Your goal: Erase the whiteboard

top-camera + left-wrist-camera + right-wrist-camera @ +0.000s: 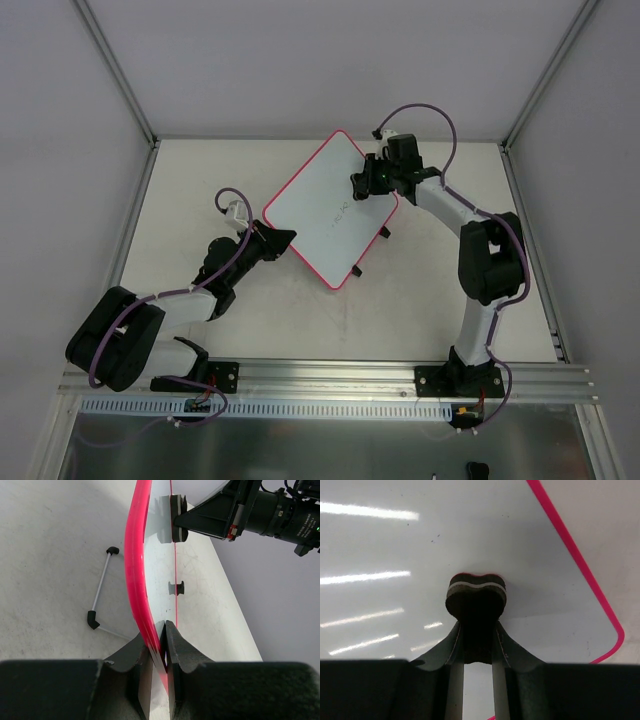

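Note:
The whiteboard (325, 210), white with a red-pink rim, lies tilted at the table's middle, with faint grey writing (343, 209) on it. My left gripper (280, 238) is shut on its left edge; in the left wrist view the jaws (165, 630) pinch the rim (134, 565). My right gripper (362, 186) is shut on the small black eraser (476, 596) and presses it on the board's surface (395, 545) near the far right edge. The eraser also shows in the left wrist view (176, 517).
Thin metal stand legs with black tips (100, 587) stick out from under the board onto the table. Black tabs (384, 232) show on the board's right edge. Cage posts (115, 70) and walls bound the table.

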